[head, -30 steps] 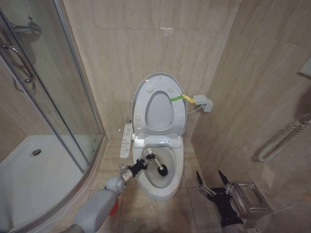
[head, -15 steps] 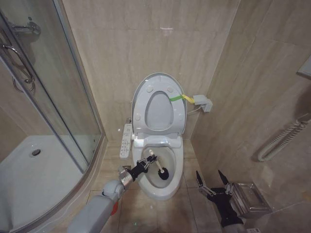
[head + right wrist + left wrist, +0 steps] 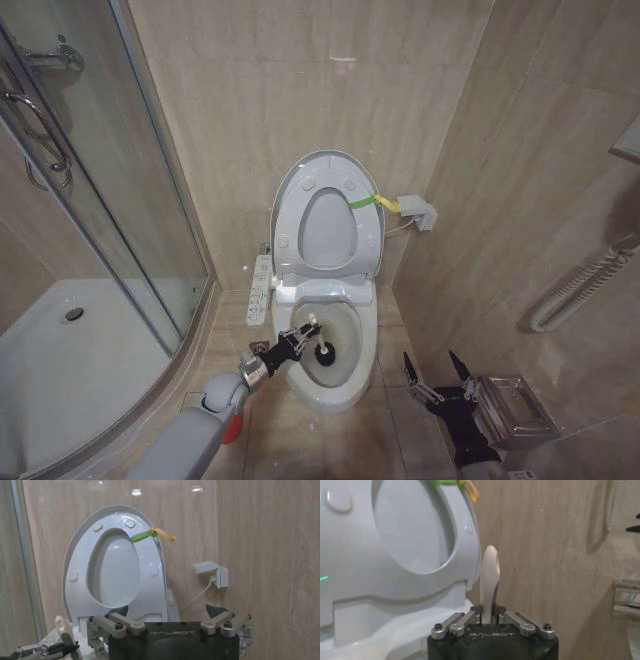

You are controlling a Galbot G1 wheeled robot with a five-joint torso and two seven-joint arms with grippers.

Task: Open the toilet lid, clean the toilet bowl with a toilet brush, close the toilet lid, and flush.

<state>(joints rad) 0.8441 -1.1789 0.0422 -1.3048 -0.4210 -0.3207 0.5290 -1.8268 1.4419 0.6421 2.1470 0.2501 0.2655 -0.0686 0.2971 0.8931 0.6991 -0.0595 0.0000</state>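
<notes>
Gripping the toilet brush [image 3: 317,340], left gripper [image 3: 290,344] scrubs inside the toilet bowl [image 3: 362,372].

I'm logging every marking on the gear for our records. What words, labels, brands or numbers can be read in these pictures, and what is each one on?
"GALBOT": on the black body of the left gripper, which is shut on the toilet brush.
"GALBOT": on the black body of the right gripper, which is open.
The button panel beside the toilet bowl has markings too small to read.
</notes>
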